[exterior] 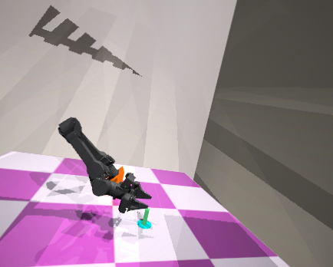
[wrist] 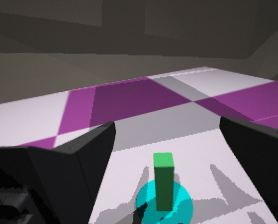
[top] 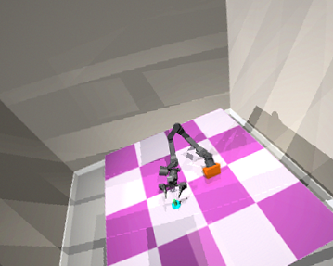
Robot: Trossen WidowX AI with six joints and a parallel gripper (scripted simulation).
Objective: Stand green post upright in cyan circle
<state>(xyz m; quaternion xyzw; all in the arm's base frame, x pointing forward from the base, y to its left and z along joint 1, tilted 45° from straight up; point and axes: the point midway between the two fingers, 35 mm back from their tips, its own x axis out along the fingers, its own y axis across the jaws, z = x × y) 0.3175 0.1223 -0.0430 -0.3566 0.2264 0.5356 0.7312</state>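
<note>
The green post [top: 175,201] [exterior: 146,216] [wrist: 164,182] stands upright, with its foot inside the cyan circle [top: 177,205] [exterior: 140,225] [wrist: 184,204], near the middle of it in the wrist view. My gripper [top: 172,197] [exterior: 149,202] [wrist: 166,124] is open and empty. Its fingers are spread wide, and the tips are back from the post and a little above its top in the exterior view. In the wrist view a clear gap shows between the post and each finger.
The arm's orange base [top: 212,171] [exterior: 118,175] stands on the checkered magenta and white floor [top: 245,242] [exterior: 161,245] [wrist: 135,102], behind the gripper. Walls enclose the floor. Shadows of the arm and fingers fall around the circle.
</note>
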